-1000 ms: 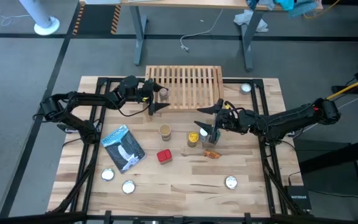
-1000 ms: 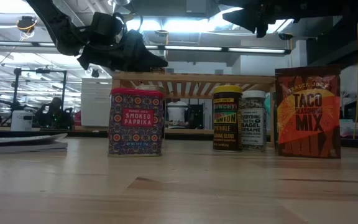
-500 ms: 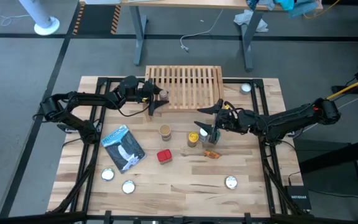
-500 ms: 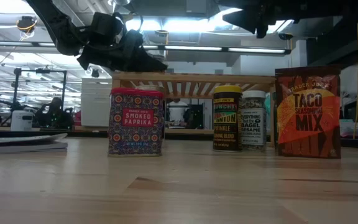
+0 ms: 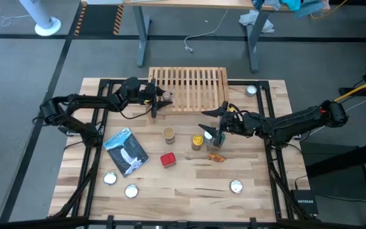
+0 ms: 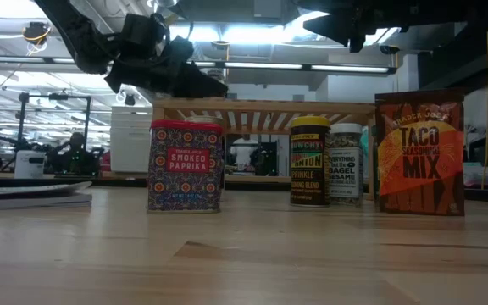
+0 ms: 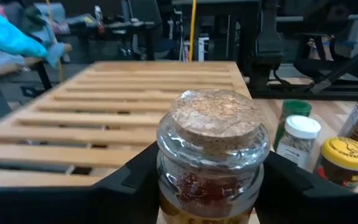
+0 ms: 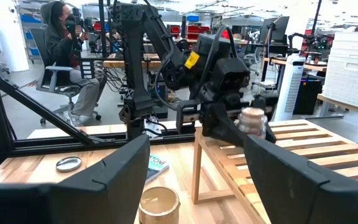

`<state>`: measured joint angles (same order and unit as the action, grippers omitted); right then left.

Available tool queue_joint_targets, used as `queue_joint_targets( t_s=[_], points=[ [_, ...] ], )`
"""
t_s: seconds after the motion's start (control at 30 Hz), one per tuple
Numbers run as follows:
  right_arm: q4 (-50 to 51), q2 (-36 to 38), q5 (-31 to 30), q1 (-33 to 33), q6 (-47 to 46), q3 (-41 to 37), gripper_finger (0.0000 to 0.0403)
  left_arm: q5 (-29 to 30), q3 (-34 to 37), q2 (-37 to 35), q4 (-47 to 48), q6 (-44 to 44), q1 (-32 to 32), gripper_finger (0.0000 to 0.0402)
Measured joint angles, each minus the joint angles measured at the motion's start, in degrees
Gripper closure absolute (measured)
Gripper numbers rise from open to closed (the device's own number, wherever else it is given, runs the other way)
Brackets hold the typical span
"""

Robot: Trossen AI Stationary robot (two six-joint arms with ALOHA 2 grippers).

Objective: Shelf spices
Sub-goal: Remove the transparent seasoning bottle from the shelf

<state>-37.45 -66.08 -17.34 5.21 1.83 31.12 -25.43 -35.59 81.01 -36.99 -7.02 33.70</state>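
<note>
The cork-topped glass jar [image 7: 213,155] sits at the shelf's [image 5: 189,86] 9 o'clock edge, between the left claw's [image 5: 159,102] fingers. It looks rigid, smooth, breakable and light; best taken around the glass body below the cork. A second ago that claw gaped wide; now its fingers have narrowed against the jar. The right claw [image 5: 212,129] hovers spread at the bench's [image 5: 189,178] centre, unchanged.

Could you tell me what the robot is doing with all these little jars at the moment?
It is gripping a spice jar on a small wooden shelf. The left pincer sits at the shelf's left edge with its fingers either side of a cork-topped glass jar. The right pincer hangs open over the containers waiting on the table: a yellow-lidded jar, a red tin and an orange packet.
</note>
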Motion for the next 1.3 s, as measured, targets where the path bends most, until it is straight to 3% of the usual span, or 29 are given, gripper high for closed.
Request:
queue_joint_targets(
  t_s=[0.33,0.67,1.03,1.3],
  points=[
    [0.02,0.00,0.00,0.02,0.00,0.00,0.0134,0.57,0.00,-10.78,5.11,-0.13,1.54,0.0225],
    [0.32,0.00,0.01,0.02,0.01,0.00,0.0134,7.19,-0.02,-36.03,38.29,-1.38,2.74,0.0225],
    [1.26,0.00,0.02,0.02,0.02,-0.01,0.0134,10.27,0.46,-59.79,69.87,8.04,2.63,0.0225],
    [1.70,0.00,0.02,0.02,0.00,-0.01,0.0134,9.14,2.29,-67.73,71.01,11.62,-1.46,0.0225]
  ],
)
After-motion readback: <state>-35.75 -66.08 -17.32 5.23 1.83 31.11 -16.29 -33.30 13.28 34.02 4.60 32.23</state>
